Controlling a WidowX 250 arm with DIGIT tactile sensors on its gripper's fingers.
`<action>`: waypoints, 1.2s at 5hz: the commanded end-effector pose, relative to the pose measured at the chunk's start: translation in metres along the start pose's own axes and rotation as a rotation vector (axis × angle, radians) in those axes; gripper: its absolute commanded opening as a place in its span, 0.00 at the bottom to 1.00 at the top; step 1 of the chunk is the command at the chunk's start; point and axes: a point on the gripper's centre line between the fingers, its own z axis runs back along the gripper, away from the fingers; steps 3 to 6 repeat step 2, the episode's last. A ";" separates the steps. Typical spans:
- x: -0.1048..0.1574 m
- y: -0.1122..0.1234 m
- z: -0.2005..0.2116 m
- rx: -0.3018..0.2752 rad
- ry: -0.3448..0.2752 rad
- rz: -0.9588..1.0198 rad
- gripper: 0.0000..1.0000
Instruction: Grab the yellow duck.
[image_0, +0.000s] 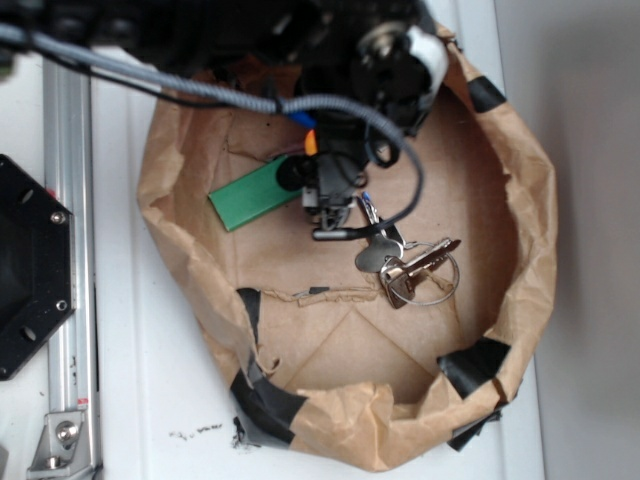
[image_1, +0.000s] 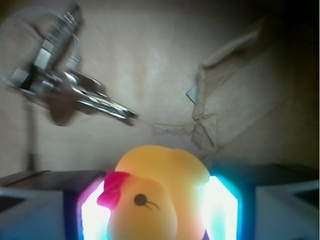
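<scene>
In the wrist view the gripper (image_1: 159, 210) has the duck (image_1: 157, 192) between its two fingers (image_1: 92, 212), which glow white-blue on either side of it; the fingers sit right against the duck's flanks, so the gripper looks clamped on the duck. The duck's red beak points toward 9 o'clock and one eye shows. From outside, the duck is hidden under the arm (image_0: 340, 60), and the gripper (image_0: 325, 195) points down into the middle of a brown paper bowl (image_0: 520, 210), close to its floor.

At 4 o'clock from the gripper lies a bunch of keys (image_0: 405, 265) on a ring, near but apart from it. At 9 o'clock a green block (image_0: 250, 195) lies flat, its near end just beside the gripper. The crumpled paper wall, patched with black tape (image_0: 470, 365), rings everything; the floor toward 6 o'clock is bare cardboard. The arm comes in from 12 o'clock, with cables (image_0: 200, 90) draped across. The bowl sits on a white worktop (image_0: 150, 400)
</scene>
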 end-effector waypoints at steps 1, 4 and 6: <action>0.011 -0.052 0.068 0.018 0.023 0.098 0.00; -0.001 -0.068 0.063 0.031 -0.005 0.065 0.00; -0.001 -0.068 0.063 0.031 -0.005 0.065 0.00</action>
